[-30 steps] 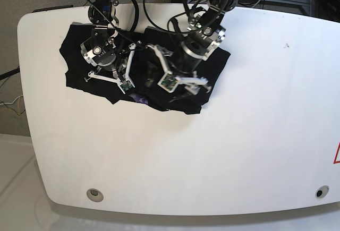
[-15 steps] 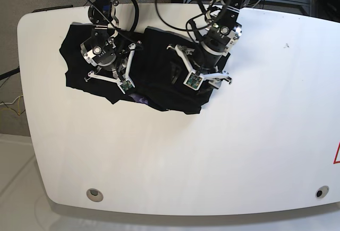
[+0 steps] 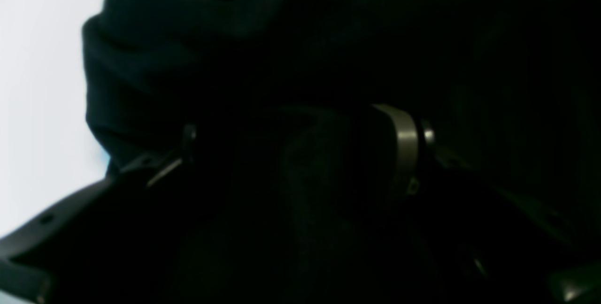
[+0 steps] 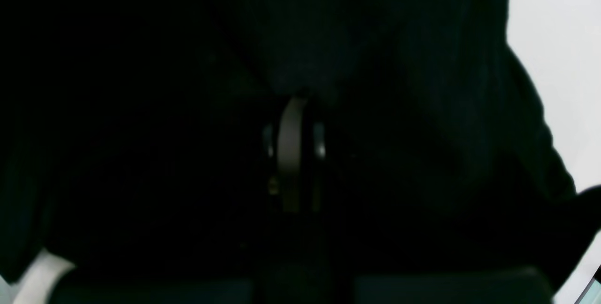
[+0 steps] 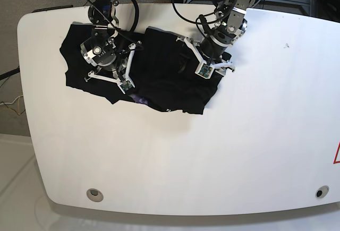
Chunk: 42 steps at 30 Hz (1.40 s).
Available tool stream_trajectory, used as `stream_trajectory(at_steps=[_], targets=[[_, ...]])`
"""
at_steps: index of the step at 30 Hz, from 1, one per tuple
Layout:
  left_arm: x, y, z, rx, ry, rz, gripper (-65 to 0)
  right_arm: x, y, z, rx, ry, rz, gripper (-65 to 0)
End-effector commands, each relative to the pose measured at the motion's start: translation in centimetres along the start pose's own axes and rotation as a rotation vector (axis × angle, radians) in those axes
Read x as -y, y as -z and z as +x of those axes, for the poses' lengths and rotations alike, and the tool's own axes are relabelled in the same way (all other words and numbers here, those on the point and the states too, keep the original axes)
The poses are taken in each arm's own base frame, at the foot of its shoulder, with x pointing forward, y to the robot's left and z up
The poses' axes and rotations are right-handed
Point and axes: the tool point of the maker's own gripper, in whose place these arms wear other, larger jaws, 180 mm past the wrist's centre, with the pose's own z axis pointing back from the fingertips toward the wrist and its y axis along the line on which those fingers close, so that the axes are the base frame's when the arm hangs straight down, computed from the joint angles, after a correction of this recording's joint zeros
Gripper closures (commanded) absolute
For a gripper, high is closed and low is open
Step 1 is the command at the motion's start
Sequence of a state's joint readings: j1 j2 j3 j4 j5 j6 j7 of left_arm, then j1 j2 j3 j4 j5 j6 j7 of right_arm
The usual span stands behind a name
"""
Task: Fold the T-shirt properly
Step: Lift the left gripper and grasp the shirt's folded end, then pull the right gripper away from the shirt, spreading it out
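Rumpled soft black cloth T-shirt (image 5: 159, 77) spread across the far left part of the glossy white rounded table (image 5: 212, 156), left gripper (image 5: 210, 63) jaws spread wide over its right edge, right gripper (image 5: 114, 77) jaws pressed together amid black fabric, grip unclear

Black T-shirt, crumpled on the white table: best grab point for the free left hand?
Probably the near-right corner of the crumpled black cloth T-shirt, coming from the bare white table side. That edge lies exposed, clear of both arms; the open left hand is nearest.
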<state>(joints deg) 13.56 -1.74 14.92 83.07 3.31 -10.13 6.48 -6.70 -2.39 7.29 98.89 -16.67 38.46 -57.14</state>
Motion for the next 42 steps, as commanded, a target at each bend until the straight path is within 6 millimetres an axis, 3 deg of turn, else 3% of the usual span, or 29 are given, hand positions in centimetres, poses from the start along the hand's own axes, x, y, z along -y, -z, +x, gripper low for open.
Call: stream_trajectory(at_steps=[1,22,24,31,42], targets=[[-0.4,0.1,-2.2,-0.081,-0.005,0.018,-40.3,-1.3,0.4,-2.4,-0.100,-0.018,0.042,0.0],[-0.6,0.1,-2.1,-0.075,-0.001,0.020,-40.3,3.8,-5.1,4.5,0.129,0.015,-0.146,-0.6],[-0.6,0.1,-2.1,-0.076,0.000,0.020,-40.3,4.4,-5.2,4.4,0.134,0.061,-0.157,-4.8],[-0.6,0.1,-2.2,-0.078,0.002,0.020,-40.3,6.1,-5.6,3.6,0.135,0.145,-0.188,-31.7],[-1.9,0.1,-1.9,-0.075,0.026,0.037,-40.3,10.8,-7.1,0.0,0.113,0.345,-0.298,-28.3]])
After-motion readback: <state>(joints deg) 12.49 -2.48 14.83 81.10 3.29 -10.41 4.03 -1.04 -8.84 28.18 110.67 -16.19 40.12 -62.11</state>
